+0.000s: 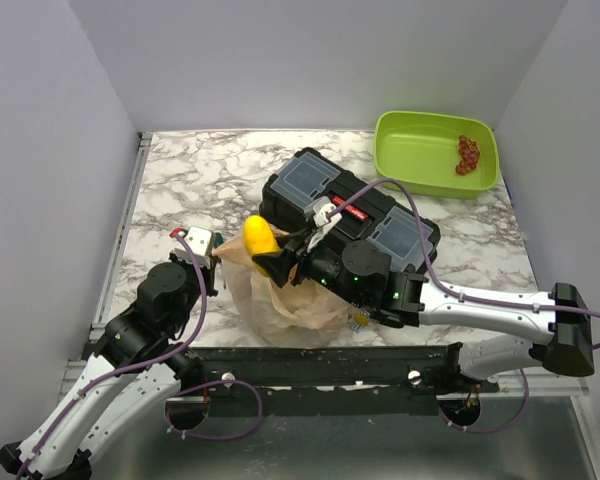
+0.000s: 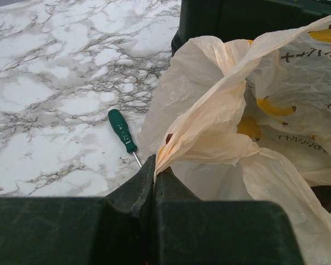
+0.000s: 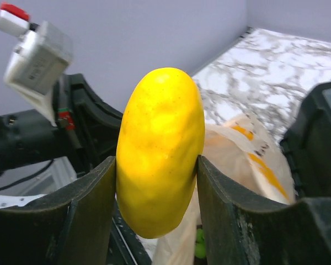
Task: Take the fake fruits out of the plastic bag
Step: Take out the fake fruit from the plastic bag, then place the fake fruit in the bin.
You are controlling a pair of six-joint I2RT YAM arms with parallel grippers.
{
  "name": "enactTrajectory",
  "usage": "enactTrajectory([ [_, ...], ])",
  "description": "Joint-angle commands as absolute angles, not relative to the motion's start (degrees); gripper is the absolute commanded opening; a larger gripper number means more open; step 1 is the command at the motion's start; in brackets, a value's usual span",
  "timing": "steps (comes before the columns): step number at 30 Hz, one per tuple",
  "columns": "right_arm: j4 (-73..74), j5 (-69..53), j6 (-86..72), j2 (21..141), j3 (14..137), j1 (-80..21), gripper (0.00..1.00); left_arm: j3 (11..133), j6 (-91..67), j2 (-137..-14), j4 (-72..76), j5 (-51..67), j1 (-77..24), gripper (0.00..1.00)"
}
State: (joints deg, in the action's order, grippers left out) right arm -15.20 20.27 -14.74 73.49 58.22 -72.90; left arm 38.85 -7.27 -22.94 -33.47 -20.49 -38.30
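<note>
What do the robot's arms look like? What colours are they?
The left arm and the right arm are white tubes with chunky black round joints. A thin purple cable loops along each. The left gripper and the right gripper each have two dark, wedge-shaped fingers. A small white box with a red tab sits by the left wrist.

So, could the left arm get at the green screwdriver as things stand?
Probably not yet: the screwdriver lies nearby, uncovered, but the jaws are shut on the bag's edge and would have to let go first.
</note>
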Motion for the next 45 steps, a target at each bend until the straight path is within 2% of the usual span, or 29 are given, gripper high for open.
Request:
enactTrajectory([
  [1,-28.0,10.1,-19.0,77.1,57.3,-72.7,0.01,38.3,-6.7,-22.6,-32.7,-18.9,-37.8,0.0],
  [12,-46.7,15.8,-17.1,85.6,60.1,-71.8,0.01,38.1,-6.1,-21.4,-32.6,-17.7,-37.7,0.0],
  [17,-41.3,19.6,-16.1,86.0,65.1,-70.1,0.01,38.5,-5.6,-21.6,-32.9,-16.2,-37.7,0.0],
  [23,-32.1,26.4,-11.2,81.4,66.1,-67.0,0.01,38.5,-5.6,-21.3,-32.7,-15.5,-37.7,0.0],
  [30,-20.4,34.4,-9.0,75.6,64.7,-56.2,0.01,38.4,-5.8,-21.0,-32.7,-15.9,-37.6,0.0],
  [36,-15.0,32.1,-12.6,73.3,62.7,-40.9,0.01,37.9,-6.2,-20.0,-32.1,-17.9,-37.5,0.0],
  [40,-11.9,24.9,-17.9,75.4,62.9,-27.7,0.01,37.7,-6.3,-20.2,-32.1,-18.0,-37.4,0.0],
  [45,-8.6,30.3,-18.0,82.8,66.7,-21.0,0.01,37.8,-6.2,-20.5,-32.1,-18.1,-37.4,0.0],
])
